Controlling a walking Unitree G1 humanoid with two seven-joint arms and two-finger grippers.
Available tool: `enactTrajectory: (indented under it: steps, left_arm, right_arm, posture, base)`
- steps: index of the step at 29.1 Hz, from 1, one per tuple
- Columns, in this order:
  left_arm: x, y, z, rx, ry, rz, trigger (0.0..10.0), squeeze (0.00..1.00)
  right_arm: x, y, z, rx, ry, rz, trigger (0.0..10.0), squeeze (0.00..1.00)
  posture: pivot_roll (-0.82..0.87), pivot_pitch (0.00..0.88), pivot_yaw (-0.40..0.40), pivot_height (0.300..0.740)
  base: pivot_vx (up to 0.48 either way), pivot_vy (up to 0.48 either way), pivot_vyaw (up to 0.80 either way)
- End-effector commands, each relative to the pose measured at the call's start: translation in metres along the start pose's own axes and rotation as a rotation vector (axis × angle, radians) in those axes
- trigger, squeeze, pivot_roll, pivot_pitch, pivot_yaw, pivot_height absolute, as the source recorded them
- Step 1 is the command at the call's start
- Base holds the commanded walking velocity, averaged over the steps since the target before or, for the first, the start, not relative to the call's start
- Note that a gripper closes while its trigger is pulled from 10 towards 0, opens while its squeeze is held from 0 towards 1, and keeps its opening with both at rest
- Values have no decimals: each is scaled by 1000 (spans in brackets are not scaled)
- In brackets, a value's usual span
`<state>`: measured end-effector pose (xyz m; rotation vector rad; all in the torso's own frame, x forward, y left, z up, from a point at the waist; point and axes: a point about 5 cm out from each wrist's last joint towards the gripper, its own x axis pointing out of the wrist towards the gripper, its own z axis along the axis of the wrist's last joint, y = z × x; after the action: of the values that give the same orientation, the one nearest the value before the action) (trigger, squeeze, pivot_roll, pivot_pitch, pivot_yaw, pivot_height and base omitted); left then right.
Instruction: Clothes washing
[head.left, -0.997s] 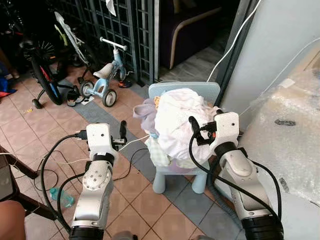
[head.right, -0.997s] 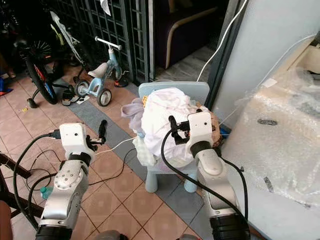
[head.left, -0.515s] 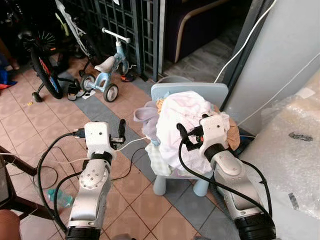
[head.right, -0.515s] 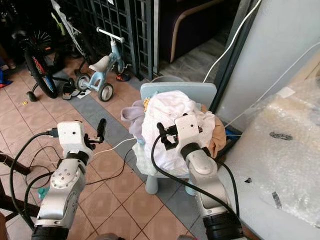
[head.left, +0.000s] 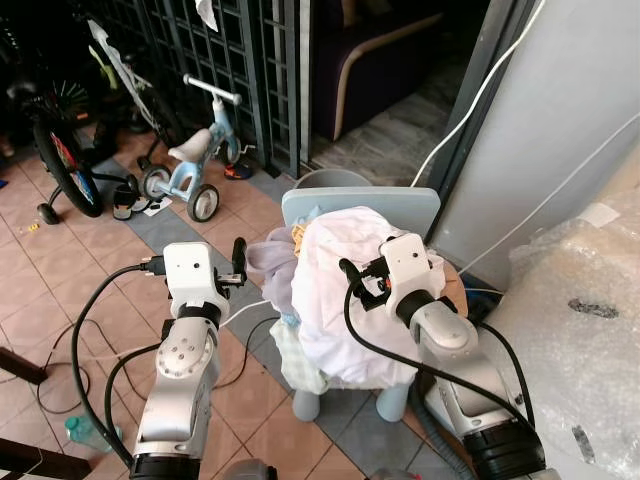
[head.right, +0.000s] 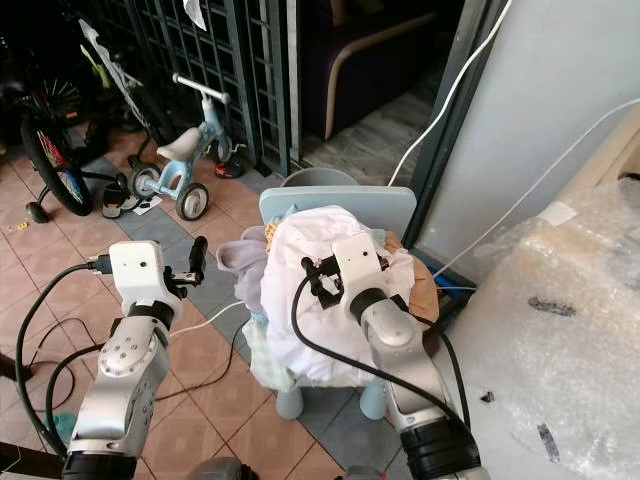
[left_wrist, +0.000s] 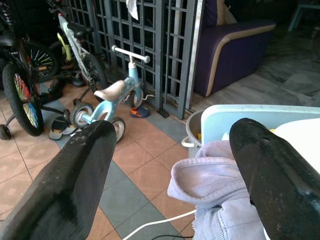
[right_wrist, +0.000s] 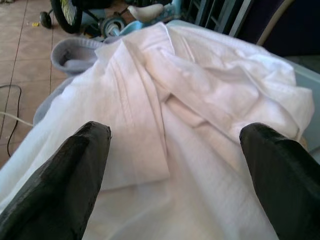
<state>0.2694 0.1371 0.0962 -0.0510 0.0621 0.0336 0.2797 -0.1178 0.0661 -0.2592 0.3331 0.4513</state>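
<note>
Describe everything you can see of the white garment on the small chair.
The white garment is a crumpled, soft-looking cloth with folds and a stitched band, heaped on top of the laundry pile on the pale blue chair. It drapes down over the seat's front. A lilac garment lies against its side towards the robot's left. The right gripper hovers just over it, fingers spread wide, not visibly touching it.

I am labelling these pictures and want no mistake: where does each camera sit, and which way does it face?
Left eye and right eye views: on the head, looking down at the laundry pile on the small blue chair; both arms show.
Left wrist view: along the open left gripper toward the balance bike.
Right wrist view: along the open right gripper, over the white garment.
All share the laundry pile.
</note>
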Motion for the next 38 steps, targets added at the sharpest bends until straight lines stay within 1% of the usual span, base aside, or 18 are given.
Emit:
enactTrajectory:
  steps: [1,4,5,6,7,8,11,14,20,31,34,36,38]
  left_arm:
    - [-1,-1,2,7,1,-4,10000,0]
    - [-1,1,3,12,2,0,10000,0]
    - [-3,3,3,16,4,3,10000,0]
    - [-3,4,3,17,5,5,10000,0]
    - [-4,5,3,19,6,8,10000,0]
    - [-5,6,3,21,7,10,10000,0]
    - [-7,10,3,27,11,19,10000,0]
    - [-7,10,3,30,13,22,10000,0]
    - [-5,5,4,29,12,13,10000,0]
    - [-4,4,4,34,16,4,10000,0]
    - [-3,4,4,33,16,2,10000,0]
    - [-4,4,2,31,22,4,10000,0]
    - [-5,4,1,31,22,8,10000,0]
  right_arm:
    - [0,3,-15,-8,84,16,0,0]
    - [1,1,-19,-25,117,1,0,0]
    - [4,2,-21,-45,139,-2,627,0]
    - [5,2,-21,-48,142,-2,588,0]
    - [7,3,-21,-51,145,-1,157,0]
    - [8,3,-20,-51,146,-1,0,0]
    - [14,5,-14,-38,140,1,0,0]
    - [16,8,-12,-33,135,5,0,0]
    - [16,10,-16,-35,143,12,0,0]
    - [14,13,-19,-21,150,17,0,0]
    - [14,15,-19,-10,148,28,0,0]
    - [16,14,-15,59,134,10,0,0]
    - [16,14,-14,65,124,7,0,0]
  posture:
    - [-5,37,16,740]
    - [9,48,16,740]
    - [16,54,16,740]
    - [20,58,17,740]
    - [20,58,17,740]
    - [28,63,17,740]
    - [35,64,18,740]
    - [35,60,18,740]
    - [25,54,22,740]
    - [19,50,24,740]
    - [19,49,23,740]
    - [18,44,20,740]
    - [18,43,20,740]
  base:
    - [0,0,0]
    - [0,0,0]
    - [0,0,0]
    - [0,0,0]
    - [0,0,0]
    - [0,0,0]
    - [0,0,0]
    - [0,0,0]
    - [0,0,0]
    - [0,0,0]
    - [0,0,0]
    - [0,0,0]
    - [0,0,0]
